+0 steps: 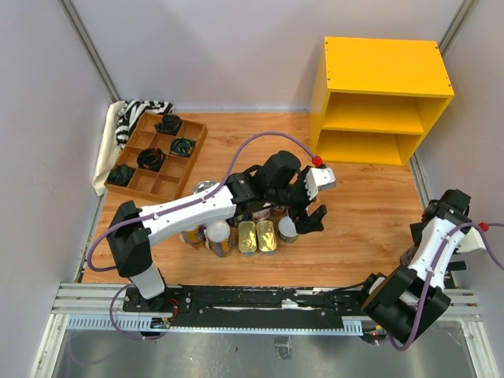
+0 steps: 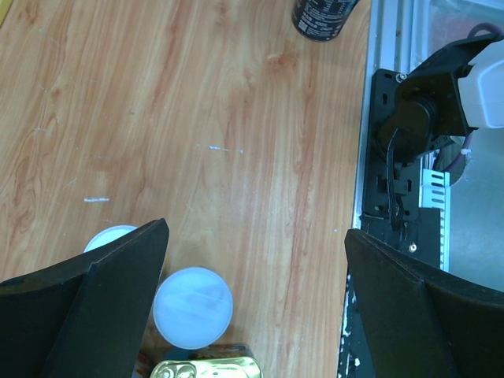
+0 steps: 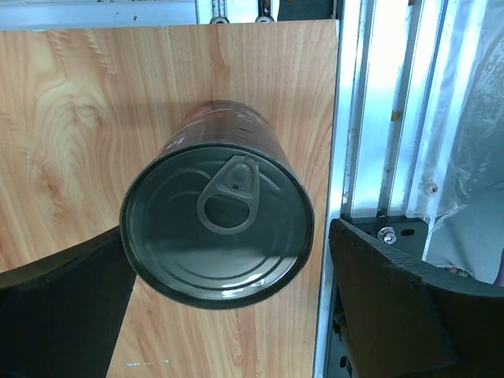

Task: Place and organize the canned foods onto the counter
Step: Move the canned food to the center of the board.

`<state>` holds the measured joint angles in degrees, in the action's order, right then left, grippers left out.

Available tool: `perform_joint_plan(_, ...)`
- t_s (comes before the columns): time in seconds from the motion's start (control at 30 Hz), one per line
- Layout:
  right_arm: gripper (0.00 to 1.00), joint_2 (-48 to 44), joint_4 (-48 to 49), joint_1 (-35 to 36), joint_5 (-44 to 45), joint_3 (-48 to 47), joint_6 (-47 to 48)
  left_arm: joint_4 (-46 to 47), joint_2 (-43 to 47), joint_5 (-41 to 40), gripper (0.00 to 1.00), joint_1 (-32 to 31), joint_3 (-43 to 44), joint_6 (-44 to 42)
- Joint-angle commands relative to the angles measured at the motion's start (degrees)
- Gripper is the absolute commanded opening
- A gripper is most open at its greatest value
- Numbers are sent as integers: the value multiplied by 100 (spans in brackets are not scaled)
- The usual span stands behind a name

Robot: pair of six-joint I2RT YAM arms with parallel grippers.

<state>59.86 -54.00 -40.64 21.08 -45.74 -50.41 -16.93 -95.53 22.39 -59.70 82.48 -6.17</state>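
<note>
**Right gripper**: jaws wide, holding nothing. A dark can with a ring-pull lid stands upright directly below it, between the two fingers. A clear gap shows at the finger on the right of the wrist view. At the other finger, contact cannot be confirmed. The can sits at the near right corner of the table, just beside the metal rail.

**Left gripper**: jaws wide and empty, hanging over the right end of the cluster of cans at the near centre of the table. A white-lidded can stands upright just inside one finger, with a flat gold tin touching or just beside it.

**Yellow shelf unit**: at the far right of the table, well apart from every can. Nothing is seen on its top or in its two shelves.

**Finding:** the dark can's long axis is vertical and in line with the right gripper's approach, so closing would take it across its round side. The right arm is nearer both this can and the shelf unit, which lies ahead of it, away from the bases. No can is judged placed yet.
</note>
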Motion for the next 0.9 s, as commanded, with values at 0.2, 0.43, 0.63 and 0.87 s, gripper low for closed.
perform_joint_plan(0.2, 56, -53, 241, -100, -155, 222, -97, -16, -4, 73, 100, 258, 115, 55)
perform_joint_plan(0.43, 3, -650, 328, 544, -1259, 485, -90, 146, 432, 51, 100, 698, -198, 305)
perform_joint_plan(0.63, 5, -504, -23, 3057, -631, -21, -1018, 84, 935, 18, 100, 1390, -482, 761)
perform_joint_plan(0.87, 5, 830, -32, 5466, -523, -715, -1547, -187, 1647, -240, 100, 2208, -781, 1115)
